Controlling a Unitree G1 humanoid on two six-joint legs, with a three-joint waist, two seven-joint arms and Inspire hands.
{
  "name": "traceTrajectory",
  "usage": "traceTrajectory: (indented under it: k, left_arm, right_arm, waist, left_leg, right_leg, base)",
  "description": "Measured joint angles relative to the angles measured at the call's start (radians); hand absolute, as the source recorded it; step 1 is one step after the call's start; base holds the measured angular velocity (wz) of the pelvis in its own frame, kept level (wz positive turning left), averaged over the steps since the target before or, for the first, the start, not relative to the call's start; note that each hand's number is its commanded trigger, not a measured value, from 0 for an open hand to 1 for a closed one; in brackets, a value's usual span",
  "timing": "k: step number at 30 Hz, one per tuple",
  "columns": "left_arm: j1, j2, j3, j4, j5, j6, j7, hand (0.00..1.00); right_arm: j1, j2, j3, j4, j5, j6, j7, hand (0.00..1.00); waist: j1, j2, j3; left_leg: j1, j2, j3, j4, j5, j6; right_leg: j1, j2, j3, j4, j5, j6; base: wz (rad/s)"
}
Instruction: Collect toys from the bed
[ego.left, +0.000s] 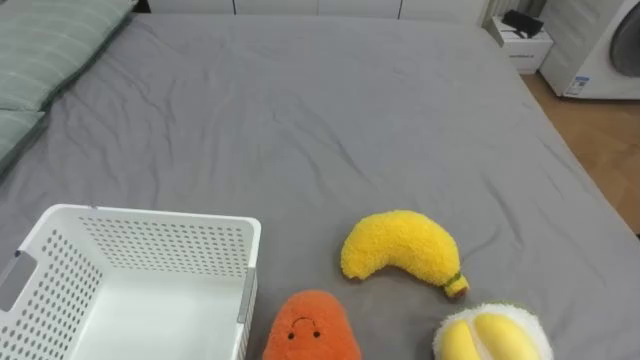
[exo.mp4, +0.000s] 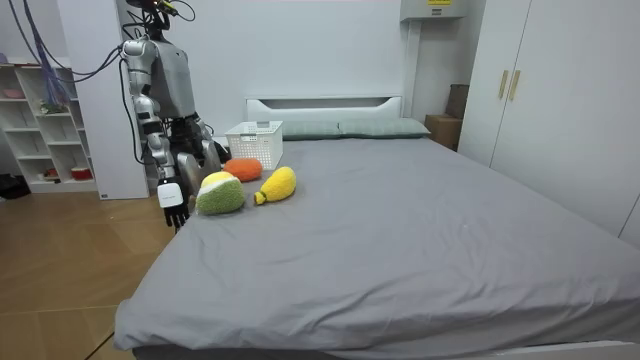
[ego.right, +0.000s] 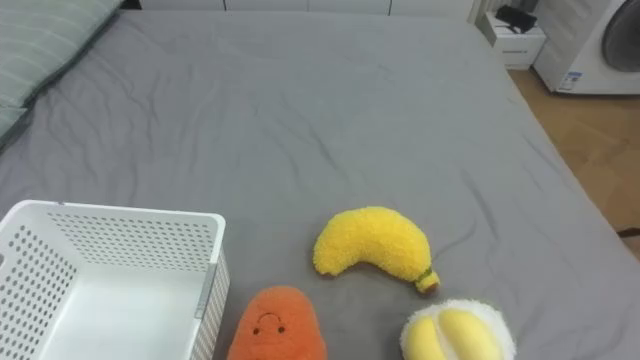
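Grey bed (ego.left: 330, 110): smooth sheet, light creases; a striped pillow (ego.left: 40, 45) cut off at 10 o'clock. White plastic basket (ego.left: 150, 232) at 7 o'clock has perforated walls and its near side is cropped. Curved fuzzy yellow toy (ego.left: 400, 250) lies at 5 o'clock. Round yellow-and-white plush toy (ego.left: 490, 335) and orange plush toy (ego.left: 310, 328) are cut off at 5 and 6 o'clock respectively. Right hand (exo.mp4: 172, 198) hangs released beside the bed edge.
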Motion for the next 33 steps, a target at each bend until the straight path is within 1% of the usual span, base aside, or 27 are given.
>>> traceTrajectory:
  k: [2, 3, 4, 9, 10, 13, 15, 18, 20, 21, 23, 27, 29, 30, 31, 32, 33]
  left_arm:
    - [0.0, 0.0, 0.0, 0.001, 0.0, 0.0, 0.001, 0.0]
    - [-0.001, 0.0, 0.0, 0.001, 0.0, 0.0, 0.004, 0.0]
    - [-0.001, 0.0, 0.0, 0.001, 0.001, 0.0, 0.007, 0.0]
    - [-0.001, 0.0, 0.004, 0.001, 0.008, 0.0, 0.015, 0.0]
    - [-0.002, 0.0, 0.008, 0.001, 0.008, 0.0, 0.015, 0.0]
    - [-0.006, 0.001, 0.013, 0.002, 0.007, 0.0, 0.015, 0.0]
    - [-0.007, 0.0, 0.012, 0.006, 0.006, 0.0, 0.016, 0.0]
    - [-0.006, 0.0, 0.014, 0.005, 0.007, 0.0, 0.016, 0.0]
    - [-0.006, 0.0, 0.019, 0.003, 0.008, 0.0, 0.016, 0.0]
    - [-0.006, 0.0, 0.023, 0.003, 0.008, 0.0, 0.016, 0.0]
    - [-0.006, 0.0, 0.035, 0.0, 0.007, 0.0, 0.016, 0.0]
    - [-0.006, -0.001, 0.064, -0.005, 0.007, -0.006, 0.015, 0.0]
    - [-0.004, -0.001, 0.086, -0.013, 0.009, -0.009, 0.015, 0.0]
    - [0.006, -0.001, 0.112, -0.032, 0.008, -0.012, 0.015, 0.0]
    - [0.017, 0.0, 0.138, -0.05, 0.008, -0.015, 0.015, 0.0]
    - [0.02, 0.003, 0.142, -0.052, 0.008, -0.016, 0.016, 0.0]
    - [0.026, 0.008, 0.154, -0.052, 0.008, -0.023, 0.016, 0.0]
  right_arm:
    - [-0.002, 0.0, 0.0, 0.0, -0.003, 0.0, 0.0, 0.0]
    - [-0.002, 0.0, 0.001, 0.0, 0.0, 0.0, 0.0, 0.0]
    - [-0.002, 0.0, 0.002, 0.0, 0.0, 0.0, 0.001, 0.0]
    - [-0.002, 0.0, 0.001, 0.0, -0.006, 0.0, 0.002, 0.0]
    - [-0.001, 0.0, 0.0, 0.0, -0.005, 0.0, 0.002, 0.0]
    - [-0.002, 0.0, 0.0, 0.0, 0.003, 0.0, 0.002, 0.0]
    - [-0.001, 0.0, 0.0, 0.0, 0.028, 0.0, 0.001, 0.0]
    - [0.0, 0.0, 0.0, 0.0, 0.077, 0.0, -0.007, 0.0]
    - [0.0, 0.001, -0.005, 0.0, 0.098, 0.0, -0.012, 0.0]
    - [0.001, 0.001, -0.021, 0.0, 0.104, 0.0, -0.013, 0.0]
    - [0.001, 0.001, -0.062, 0.0, 0.122, -0.001, -0.021, 0.0]
    - [-0.001, 0.0, -0.151, -0.003, 0.165, -0.002, -0.055, 0.0]
    - [-0.004, -0.002, -0.207, -0.009, 0.174, -0.002, -0.072, 0.0]
    - [-0.01, -0.003, -0.254, -0.009, 0.174, 0.0, -0.085, 0.0]
    - [-0.015, -0.012, -0.287, -0.012, 0.174, 0.0, -0.098, 0.0]
    - [-0.018, -0.02, -0.298, -0.018, 0.174, 0.001, -0.102, 0.0]
    - [-0.02, -0.036, -0.325, -0.045, 0.174, 0.001, -0.116, 0.0]
  waist:
    - [-0.001, 0.001, 0.0002]
    - [-0.001, -0.003, 0.002]
    - [0.0, -0.002, 0.0044]
    - [-0.002, 0.0, 0.0036]
    - [-0.003, 0.003, 0.0012]
    - [-0.003, 0.004, 0.0009]
    - [-0.004, 0.0, 0.0009]
    - [-0.003, -0.001, 0.0025]
    - [-0.004, -0.008, 0.0059]
    - [-0.006, -0.006, 0.0049]
    - [-0.01, -0.008, 0.0045]
    - [-0.015, -0.014, 0.0012]
    - [-0.018, -0.016, 0.0007]
    - [-0.026, -0.019, -0.0002]
    - [-0.032, -0.021, -0.0005]
    - [-0.033, -0.022, -0.0002]
    - [-0.038, -0.023, 0.0005]
  left_leg:
    - [0.0, -0.001, 0.0, -0.001, 0.0, 0.0]
    - [0.0, -0.001, 0.0, -0.001, 0.0, 0.0]
    - [0.0, -0.001, -0.001, -0.001, 0.0, 0.0]
    - [0.0, -0.001, -0.001, -0.001, 0.0, 0.0]
    - [-0.001, -0.001, -0.001, -0.001, 0.0, 0.0]
    - [0.0, -0.001, -0.001, -0.001, 0.0, 0.0]
    - [0.001, -0.001, 0.0, -0.002, 0.0, 0.0]
    - [0.001, -0.001, 0.001, -0.002, 0.0, 0.0]
    - [0.002, -0.001, 0.001, -0.002, 0.0, 0.0]
    - [0.002, -0.001, 0.0, -0.001, 0.0, 0.0]
    - [0.001, -0.001, -0.001, -0.001, 0.0, 0.0]
    - [0.001, -0.001, -0.001, -0.002, 0.0, 0.0]
    - [0.002, -0.001, -0.001, -0.002, 0.0, 0.0]
    - [0.003, -0.001, -0.001, -0.002, 0.0, 0.0]
    - [0.006, 0.0, 0.005, -0.002, 0.0, 0.0]
    - [0.007, 0.0, 0.006, -0.003, 0.0, 0.0]
    - [0.008, -0.001, 0.01, -0.003, 0.0, 0.0]
  right_leg:
    - [0.001, 0.0, 0.001, 0.0, 0.0, 0.0]
    - [0.001, 0.0, 0.001, 0.0, 0.0, 0.0]
    - [0.001, 0.0, 0.001, -0.001, 0.0, 0.0]
    - [-0.002, 0.0, 0.001, 0.0, 0.0, 0.0]
    - [-0.002, -0.001, 0.001, 0.0, 0.0, 0.0]
    - [-0.001, 0.0, 0.001, 0.0, 0.0, 0.0]
    - [-0.001, 0.0, 0.002, 0.0, 0.0, 0.0]
    - [0.001, 0.0, 0.003, 0.0, 0.0, 0.0]
    - [0.002, 0.0, 0.003, 0.0, 0.0, 0.0]
    - [0.003, -0.001, 0.001, 0.0, 0.0, 0.0]
    - [0.004, -0.001, -0.002, 0.0, 0.0, 0.0]
    - [0.003, -0.001, -0.001, 0.0, 0.0, 0.0]
    - [0.002, -0.001, -0.001, 0.0, 0.0, 0.0]
    - [0.002, 0.0, -0.001, 0.0, 0.0, 0.0]
    - [0.0, 0.0, 0.002, 0.002, 0.0, 0.0]
    - [-0.001, -0.001, 0.004, 0.006, 0.0, 0.0]
    - [-0.002, -0.002, 0.005, 0.016, -0.001, 0.0]
  base:
    - [0.0]
    - [0.0]
    - [0.0]
    - [0.0]
    - [0.0]
    - [0.0]
    - [0.0]
    - [0.0]
    - [0.0]
    - [0.0]
    - [0.02]
    - [0.0]
    - [0.0]
    - [0.0]
    - [-0.05]
    - [-0.08]
    - [-0.07]
